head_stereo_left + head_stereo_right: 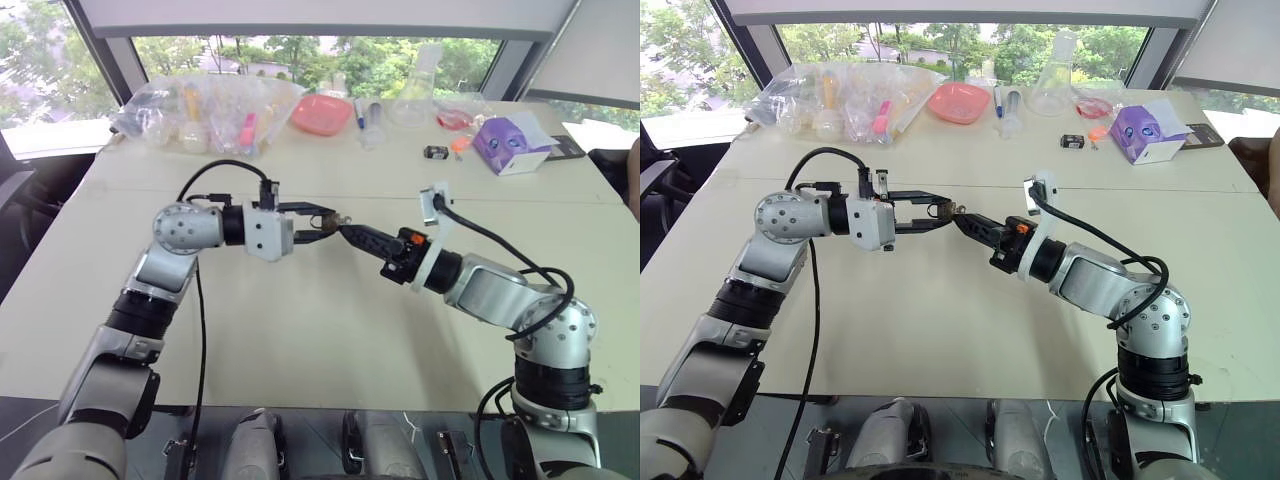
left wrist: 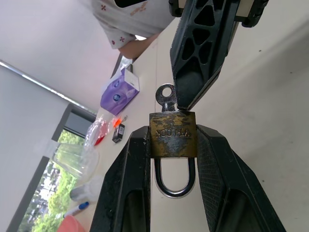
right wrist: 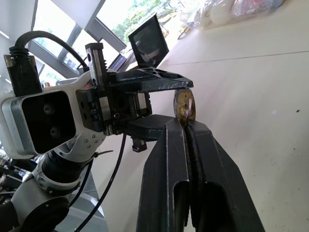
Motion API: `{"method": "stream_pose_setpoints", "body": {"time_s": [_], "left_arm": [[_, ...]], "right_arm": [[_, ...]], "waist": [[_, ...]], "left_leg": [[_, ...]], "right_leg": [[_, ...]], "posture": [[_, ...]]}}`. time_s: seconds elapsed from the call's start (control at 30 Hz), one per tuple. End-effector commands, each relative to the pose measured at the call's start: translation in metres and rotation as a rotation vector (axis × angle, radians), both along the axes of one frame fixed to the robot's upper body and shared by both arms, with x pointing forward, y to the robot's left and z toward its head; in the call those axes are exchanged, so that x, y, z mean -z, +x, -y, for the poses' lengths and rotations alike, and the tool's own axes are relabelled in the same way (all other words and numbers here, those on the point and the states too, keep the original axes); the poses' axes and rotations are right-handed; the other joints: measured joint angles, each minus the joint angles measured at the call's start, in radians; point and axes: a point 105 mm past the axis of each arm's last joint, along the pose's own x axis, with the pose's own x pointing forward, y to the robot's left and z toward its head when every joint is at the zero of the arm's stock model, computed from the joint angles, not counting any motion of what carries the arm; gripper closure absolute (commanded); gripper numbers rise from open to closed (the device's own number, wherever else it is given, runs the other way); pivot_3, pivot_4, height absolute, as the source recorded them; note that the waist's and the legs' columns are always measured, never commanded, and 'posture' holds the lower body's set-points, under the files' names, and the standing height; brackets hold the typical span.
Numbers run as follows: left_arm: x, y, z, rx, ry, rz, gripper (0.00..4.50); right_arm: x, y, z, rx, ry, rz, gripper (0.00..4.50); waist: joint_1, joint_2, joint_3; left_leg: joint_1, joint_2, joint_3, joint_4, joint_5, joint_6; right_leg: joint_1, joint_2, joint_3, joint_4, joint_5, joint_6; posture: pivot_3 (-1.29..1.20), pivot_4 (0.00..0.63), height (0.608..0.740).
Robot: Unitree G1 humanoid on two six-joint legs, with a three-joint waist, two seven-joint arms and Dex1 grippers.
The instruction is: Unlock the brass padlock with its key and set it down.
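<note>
Both grippers meet at the brass padlock, held in the air above the middle of the table.

The left gripper [image 2: 171, 145] is clamped on the brass padlock [image 2: 172, 135], one finger pressed against each side of the brass body, with the silver shackle lying between the fingers. The key [image 2: 167, 96] sits in the lock body, its round bow protruding from the end opposite the shackle. The right gripper [image 1: 343, 229] reaches in from the right with its two fingers pressed together, their tips at the key's bow. The left arm holds the assembly clear of the table [image 1: 300, 330]. At the far right of the table lie a purple tissue box [image 1: 512, 143] and a small black clip-like object [image 1: 435, 152]; a pink bowl [image 1: 322, 113] and clear plastic bags [image 1: 205, 112] rest along the far edge.
</note>
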Motion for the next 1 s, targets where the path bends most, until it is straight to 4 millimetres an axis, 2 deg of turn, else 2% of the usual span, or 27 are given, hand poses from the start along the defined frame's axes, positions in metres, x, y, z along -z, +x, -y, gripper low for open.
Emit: {"method": "stream_pose_setpoints", "body": {"time_s": [0.03, 0.6, 0.7, 0.87, 1.0], "left_arm": [[-0.0057, -0.0065, 0.0001, 0.016, -0.013, 0.03, 3.78], [-0.002, -0.01, 0.0009, 0.017, -0.015, 0.022, 3.78], [-0.0024, -0.0097, 0.0009, 0.016, -0.016, 0.024, 3.78], [-0.0029, -0.0092, 0.0008, 0.014, -0.017, 0.026, 3.78], [-0.0034, -0.0096, 0.0012, 0.015, -0.02, 0.028, 3.78]], "right_arm": [[-0.0122, -0.0025, 0.0017, -0.004, 0.039, 0.044, 4.43], [-0.0125, -0.0023, 0.0028, -0.002, 0.041, 0.045, 4.43], [-0.0107, -0.0017, 0.0028, 0.001, 0.035, 0.04, 3.66], [-0.0092, -0.0027, 0.0026, -0.004, 0.031, 0.036, 1.22], [-0.0089, -0.0032, 0.0018, -0.008, 0.034, 0.034, 1.22]], "waist": [[0.0, 0.0, 0.0], [0.0, 0.0, 0.0], [0.0, 0.0, 0.0], [0.0, 0.0, 0.0], [0.0, 0.0, 0.0]], "left_leg": [[0.0, 0.0, 0.0, 0.0, 0.0, 0.0], [0.0, 0.0, 0.0, 0.0, 0.0, 0.0], [0.0, 0.0, 0.0, 0.0, 0.0, 0.0], [0.0, 0.0, 0.0, 0.0, 0.0, 0.0], [0.0, 0.0, 0.0, 0.0, 0.0, 0.0]], "right_leg": [[0.0, 0.0, 0.0, 0.0, 0.0, 0.0], [0.0, 0.0, 0.0, 0.0, 0.0, 0.0], [0.0, 0.0, 0.0, 0.0, 0.0, 0.0], [0.0, 0.0, 0.0, 0.0, 0.0, 0.0], [0.0, 0.0, 0.0, 0.0, 0.0, 0.0]], "posture": [[0.0, 0.15, 0.74], [0.0, 0.15, 0.74], [0.0, 0.15, 0.74], [0.0, 0.15, 0.74], [0.0, 0.15, 0.74]]}}
